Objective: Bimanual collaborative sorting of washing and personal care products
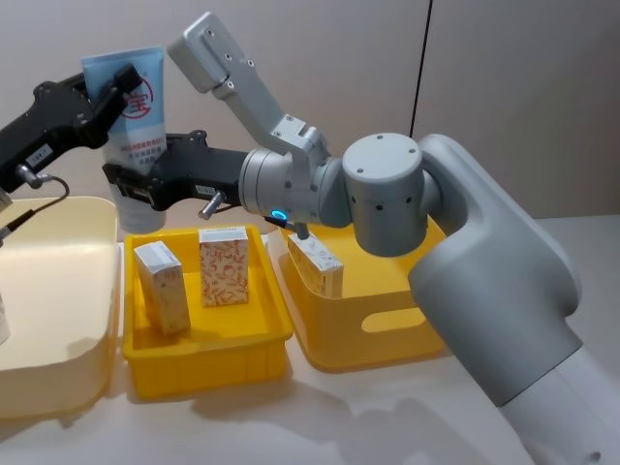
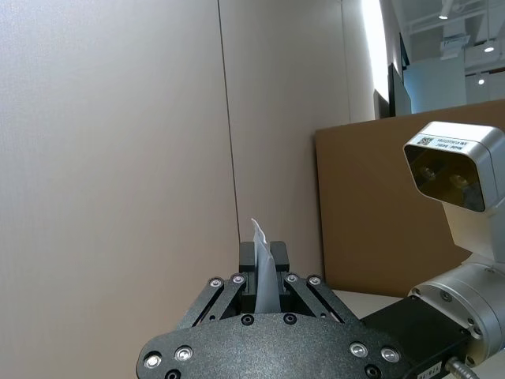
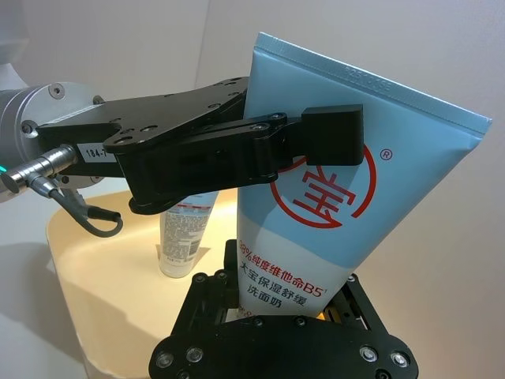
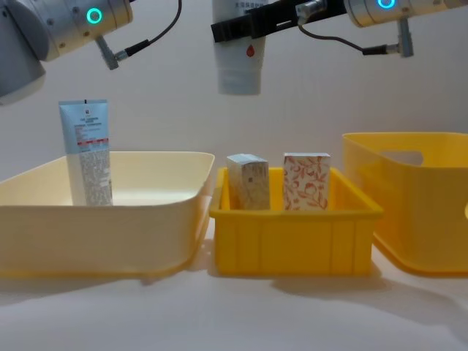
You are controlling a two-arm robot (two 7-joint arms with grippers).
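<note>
Beige wall panels are backing a pale tabletop (image 4: 241,314), above which a pale-blue squeeze tube with a red circle logo (image 1: 136,107) is hanging in the air over the gap between the cream bin (image 1: 58,291) and the small yellow bin (image 1: 208,344). Both claws are clamping it: the left gripper (image 1: 124,79) is reaching in level from the left and pinching its upper part, while the right gripper (image 1: 131,184), arm stretched leftward across the bins, is squeezing its lower end. Another squeeze tube (image 4: 86,153) is standing in the cream bin, two small cardboard boxes (image 4: 278,181) are standing side by side in the small yellow bin, and a third box (image 1: 317,263) is sitting in the larger yellow bin (image 1: 368,320).

Both arms were raised, the left gripper (image 1: 124,89) clamped near the tube's (image 1: 136,116) top and the right gripper (image 1: 136,181) lower down.
</note>
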